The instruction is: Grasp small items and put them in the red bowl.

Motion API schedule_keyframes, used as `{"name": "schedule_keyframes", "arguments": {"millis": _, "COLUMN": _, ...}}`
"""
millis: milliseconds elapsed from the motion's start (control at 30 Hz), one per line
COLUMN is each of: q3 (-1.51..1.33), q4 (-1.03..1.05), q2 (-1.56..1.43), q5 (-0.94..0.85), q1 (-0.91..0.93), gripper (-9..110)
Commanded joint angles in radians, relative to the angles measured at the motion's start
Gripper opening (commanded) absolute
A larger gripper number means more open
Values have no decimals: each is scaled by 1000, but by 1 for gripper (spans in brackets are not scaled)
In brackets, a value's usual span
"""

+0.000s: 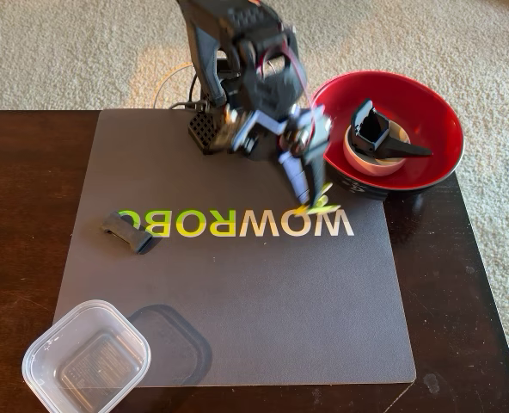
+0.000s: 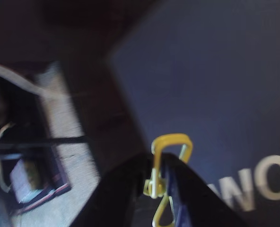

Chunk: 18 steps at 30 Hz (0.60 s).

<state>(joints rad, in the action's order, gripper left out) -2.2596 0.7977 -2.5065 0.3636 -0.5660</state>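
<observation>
Closest to the fixed camera, a clear plastic container point(image 1: 87, 357) is seen at the front left corner of a dark grey mat point(image 1: 263, 301), partly overhanging onto the dark wooden table point(image 1: 461, 301). Across the mat, large lettering is printed upside down from this view and can be read as "WOWROBO", partly in white and partly in yellow-green. A short flat black bar point(image 1: 126, 231) is laid on the mat just left of the lettering.

Near the mat's far right part, the gripper point(image 1: 310, 200) is shown pointing down, blurred, with its fingers clenched on a tiny yellow clip point(image 1: 316, 206). In the wrist view, the yellow clip point(image 2: 166, 177) is seen pinched between the two dark fingers point(image 2: 121, 194), its looped end sticking out above the mat, with "WO" readable at the lower right.

At the right rear, the red bowl point(image 1: 426, 103) is placed at the mat's edge. Inside it, a small pink bowl is seen, with a black pointed plastic part point(image 1: 379, 133) resting on top.
</observation>
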Motion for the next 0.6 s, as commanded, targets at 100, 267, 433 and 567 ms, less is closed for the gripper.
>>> {"name": "schedule_keyframes", "arguments": {"millis": 100, "q3": 135, "q4": -54, "q2": -51, "q5": 158, "q1": -259, "gripper": 0}}
{"name": "schedule_keyframes", "arguments": {"millis": 267, "q3": 115, "q4": -49, "q2": 112, "q5": 196, "q1": -505, "gripper": 0}}
{"name": "schedule_keyframes", "arguments": {"millis": 433, "q3": 81, "q4": -41, "q2": 304, "q5": 202, "q1": -606, "gripper": 14}}
{"name": "schedule_keyframes", "arguments": {"millis": 567, "q3": 18, "q4": -52, "q2": 310, "q5": 186, "q1": -626, "gripper": 25}}
